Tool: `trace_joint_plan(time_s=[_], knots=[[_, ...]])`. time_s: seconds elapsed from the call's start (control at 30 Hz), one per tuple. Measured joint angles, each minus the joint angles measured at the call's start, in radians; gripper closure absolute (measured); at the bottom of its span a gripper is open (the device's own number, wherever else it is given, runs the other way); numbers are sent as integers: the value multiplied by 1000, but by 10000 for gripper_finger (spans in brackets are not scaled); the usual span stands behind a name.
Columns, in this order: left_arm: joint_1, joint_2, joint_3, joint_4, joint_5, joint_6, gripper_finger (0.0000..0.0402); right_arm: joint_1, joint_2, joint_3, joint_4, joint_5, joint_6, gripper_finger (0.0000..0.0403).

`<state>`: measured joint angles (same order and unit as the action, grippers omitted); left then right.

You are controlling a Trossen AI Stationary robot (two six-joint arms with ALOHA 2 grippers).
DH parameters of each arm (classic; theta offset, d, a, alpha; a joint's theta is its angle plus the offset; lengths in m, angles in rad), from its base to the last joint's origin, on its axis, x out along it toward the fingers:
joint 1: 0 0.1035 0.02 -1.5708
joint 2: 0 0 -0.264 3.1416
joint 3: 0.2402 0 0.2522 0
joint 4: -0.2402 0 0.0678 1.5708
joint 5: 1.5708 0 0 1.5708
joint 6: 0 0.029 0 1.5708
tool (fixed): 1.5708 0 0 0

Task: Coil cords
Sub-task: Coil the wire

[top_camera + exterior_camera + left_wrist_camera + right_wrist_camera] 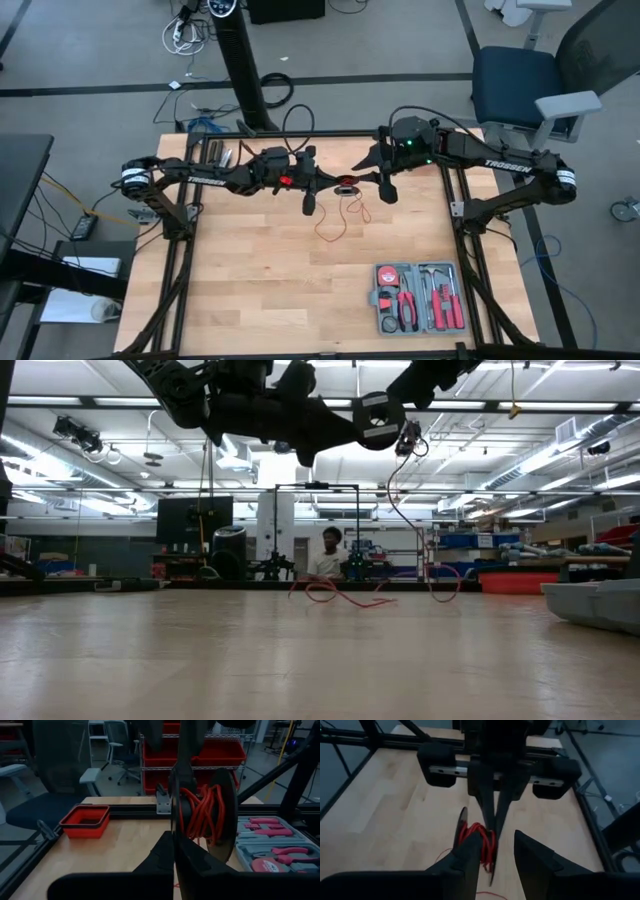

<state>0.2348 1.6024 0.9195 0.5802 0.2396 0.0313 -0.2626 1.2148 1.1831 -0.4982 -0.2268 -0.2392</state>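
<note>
A black spool (200, 812) wound with the thin red cord hangs high over the table's middle (347, 186). My left gripper (175, 845) is shut on it and reaches in from the left (335, 184). A loose length of cord (408, 490) drops from the spool, and its looped end (338, 218) lies on the wood (340, 592). My right gripper (502, 857) comes from the right (385, 188). It is open, with its fingers right beside the spool (477, 837). My left gripper pinches the rim of one black flange (176, 827) between its two shut fingers, coming in level from the table's left. The spool is lifted clear with its flanges upright. The cord hangs slack below it. My right gripper: I cannot tell whether its fingers touch the spool.
A grey tool case (417, 297) with red-handled tools lies open near the front right. A red tray (85, 820) sits on the wood by the right frame rail. Black frame rails (180, 250) run along both table sides. A person (325, 555) sits far behind.
</note>
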Motion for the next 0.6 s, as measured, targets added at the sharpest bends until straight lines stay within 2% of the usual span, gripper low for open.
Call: trace_joint_plan(time_s=[0.6], knots=[[-7, 0, 0, 60, -3, -9, 396, 6, 42, 0, 35, -3, 18, 288]])
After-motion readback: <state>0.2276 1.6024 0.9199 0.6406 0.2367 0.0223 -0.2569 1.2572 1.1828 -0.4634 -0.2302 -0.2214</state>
